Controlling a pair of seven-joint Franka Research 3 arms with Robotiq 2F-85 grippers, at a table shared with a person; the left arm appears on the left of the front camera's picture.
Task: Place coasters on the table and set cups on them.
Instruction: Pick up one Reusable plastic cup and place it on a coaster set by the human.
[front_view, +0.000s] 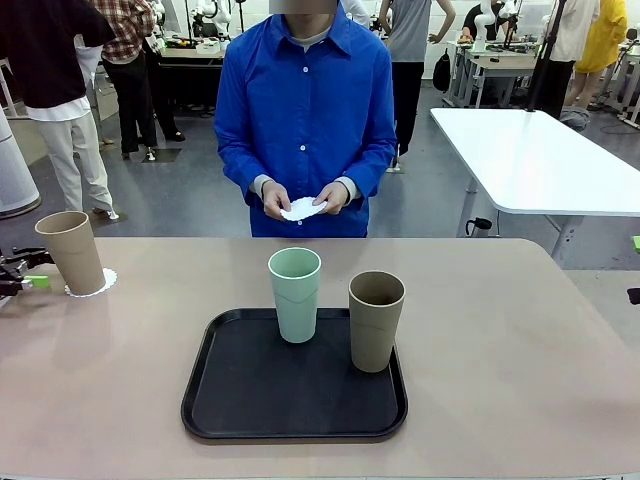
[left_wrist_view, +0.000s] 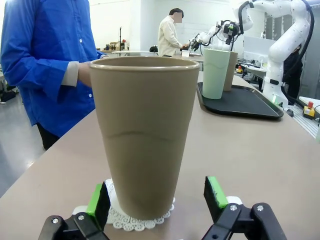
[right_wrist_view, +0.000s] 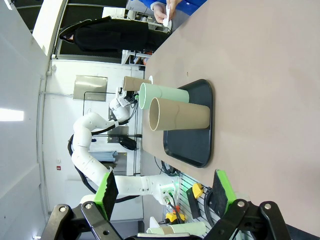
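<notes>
One cup looks served. On the wide beige-pink matte table (front_view: 500, 400), the black tray (front_view: 240, 395) beyond your open right gripper (right_wrist_view: 165, 186) holds the mint-green tumbler (front_view: 295, 295) and a tan-brown tumbler (front_view: 376, 320). Your released left gripper (left_wrist_view: 156, 195) straddles the other tan tumbler (left_wrist_view: 142, 135) on its lacy white paper coaster (left_wrist_view: 135, 221). Next: withdraw and await the person's doily (front_view: 303, 209).

Bright, even overhead light; no harsh shadows. Faint soft shadow on table (front_view: 480, 400) at tan cup (front_view: 78, 252) base, 9 o'clock. Front view sharp. Left wrist background slightly soft. Right wrist view: wide-angle bending at edges, blown-out light at 9 o'clock.
</notes>
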